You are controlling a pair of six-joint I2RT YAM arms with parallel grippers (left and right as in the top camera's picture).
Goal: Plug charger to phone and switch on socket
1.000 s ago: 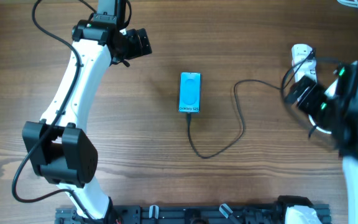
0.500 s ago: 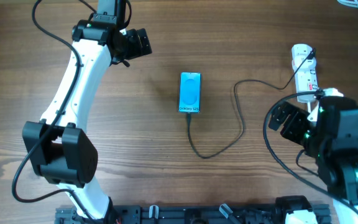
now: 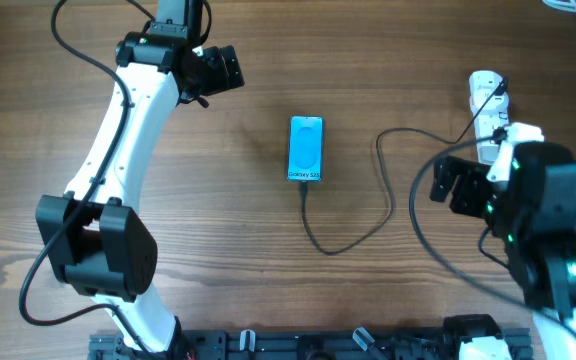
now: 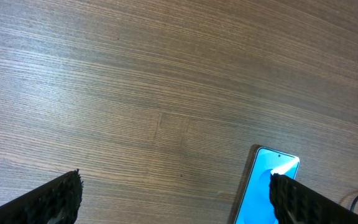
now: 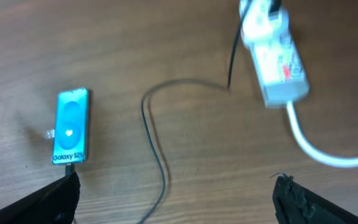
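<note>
Your right gripper [image 3: 446, 186] has drawn back from the socket [image 3: 486, 110] at the frame's right edge, jaws wide apart and empty. The left gripper [image 3: 226, 68], upper left, is spread too. The charger [image 3: 385, 190] runs from the bottom edge of the phone [image 3: 306, 148], mid-frame, to the socket. Whether the switch got pressed cannot be told from here.

White arms [image 3: 133, 110] with black joints [image 3: 108, 255] and cables [image 3: 68, 45].

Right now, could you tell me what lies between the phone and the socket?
The charger, its thin black cable looping across; the overhead view shows it.
</note>
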